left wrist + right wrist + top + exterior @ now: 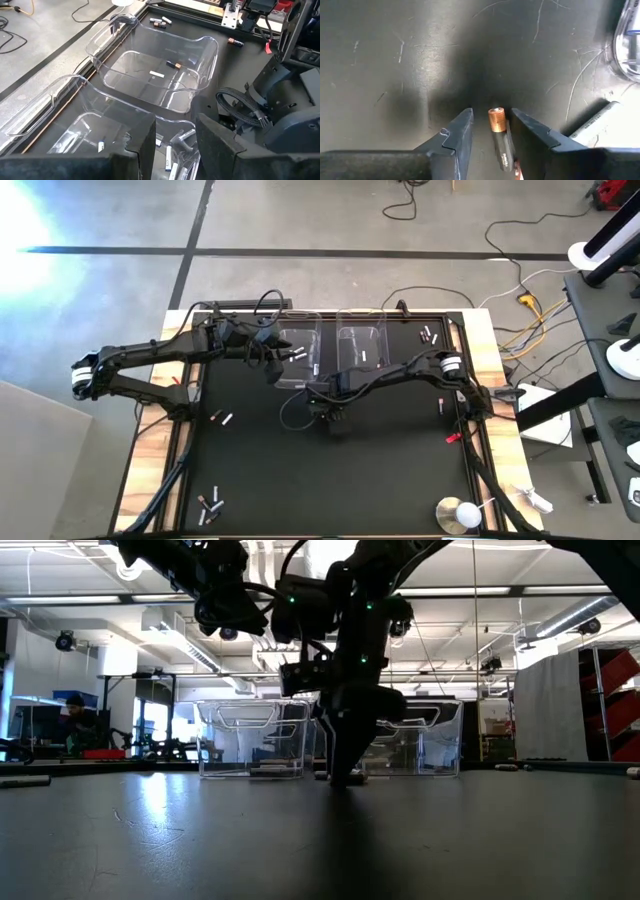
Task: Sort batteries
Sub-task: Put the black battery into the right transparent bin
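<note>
Your right gripper (490, 132) brackets a copper-ended battery (500, 137) mid-table, jaws apart; your left gripper (175, 150), jaws parted and empty, hangs over the left bin (75, 125).

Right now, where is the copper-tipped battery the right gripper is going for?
The copper-tipped battery lies on the black mat between the right gripper's open fingers, near the table's middle, just in front of the left clear bin.

The near half of the bench (330, 480) lies open; two clear bins (335, 345) block the far middle, your right arm crossing just before them.
</note>
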Motion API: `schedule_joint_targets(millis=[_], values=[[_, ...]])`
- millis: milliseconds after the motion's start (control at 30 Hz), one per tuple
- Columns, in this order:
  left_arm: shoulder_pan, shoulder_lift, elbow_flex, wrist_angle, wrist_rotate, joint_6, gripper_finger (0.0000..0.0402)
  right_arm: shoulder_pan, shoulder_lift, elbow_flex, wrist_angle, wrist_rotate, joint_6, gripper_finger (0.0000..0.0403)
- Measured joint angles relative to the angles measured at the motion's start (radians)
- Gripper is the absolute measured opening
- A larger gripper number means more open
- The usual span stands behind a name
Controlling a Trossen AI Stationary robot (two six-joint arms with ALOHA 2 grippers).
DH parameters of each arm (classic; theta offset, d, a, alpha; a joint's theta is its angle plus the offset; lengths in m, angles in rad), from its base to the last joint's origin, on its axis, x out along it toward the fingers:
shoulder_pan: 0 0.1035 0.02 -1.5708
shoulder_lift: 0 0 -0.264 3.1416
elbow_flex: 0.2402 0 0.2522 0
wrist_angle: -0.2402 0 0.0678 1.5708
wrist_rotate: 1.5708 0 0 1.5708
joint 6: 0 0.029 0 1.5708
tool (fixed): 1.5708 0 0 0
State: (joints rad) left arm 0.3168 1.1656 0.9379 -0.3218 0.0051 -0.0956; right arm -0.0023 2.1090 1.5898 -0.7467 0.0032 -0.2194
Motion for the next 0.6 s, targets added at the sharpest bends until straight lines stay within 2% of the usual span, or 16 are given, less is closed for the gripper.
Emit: schedule_joint_targets(millis=[400,600], values=[[0.0,0.0,-0.005,0.0,0.0,0.0,0.0119,-0.003,0.0,-0.003,-0.002,-0.035,-0.012,0.0049],[0.0,0.0,-0.005,0.0,-0.001,0.0,0.0119,-0.005,0.0,-0.004,0.0,-0.034,-0.043,0.0034]])
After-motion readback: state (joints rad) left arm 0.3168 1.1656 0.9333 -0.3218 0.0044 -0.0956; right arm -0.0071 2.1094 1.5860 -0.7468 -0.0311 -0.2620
